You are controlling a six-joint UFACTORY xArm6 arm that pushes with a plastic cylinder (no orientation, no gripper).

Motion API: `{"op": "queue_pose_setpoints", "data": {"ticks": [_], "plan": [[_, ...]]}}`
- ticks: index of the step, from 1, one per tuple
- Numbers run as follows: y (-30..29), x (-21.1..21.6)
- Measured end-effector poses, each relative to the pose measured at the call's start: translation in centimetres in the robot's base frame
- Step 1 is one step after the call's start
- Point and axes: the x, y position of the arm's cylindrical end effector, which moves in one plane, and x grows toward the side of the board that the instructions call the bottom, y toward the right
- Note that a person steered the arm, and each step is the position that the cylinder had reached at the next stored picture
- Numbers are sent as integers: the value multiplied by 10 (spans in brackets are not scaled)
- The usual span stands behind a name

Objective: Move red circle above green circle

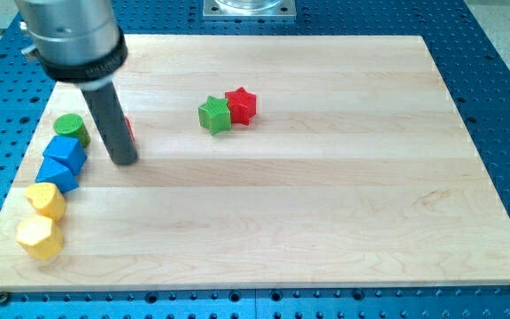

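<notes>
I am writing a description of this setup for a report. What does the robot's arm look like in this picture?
Only the arm's end shows. A wide grey metal cylinder comes in at the view's top left, ending in a black ring. Below it runs a straight, smooth dark grey rod down to my tip. No cables or markings are visible.

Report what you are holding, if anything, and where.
Nothing is held. My tip only pushes; it stands right of the green circle, hiding most of the red circle.
</notes>
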Motion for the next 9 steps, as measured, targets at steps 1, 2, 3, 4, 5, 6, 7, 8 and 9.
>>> {"op": "queue_pose_setpoints", "data": {"ticks": [1, 2, 3, 4, 5, 6, 7, 8, 9], "plan": [[-8, -36], [5, -53], [17, -90], [14, -114], [-21, -107], [-29, -97], [-35, -96], [-20, -116], [23, -125]]}}
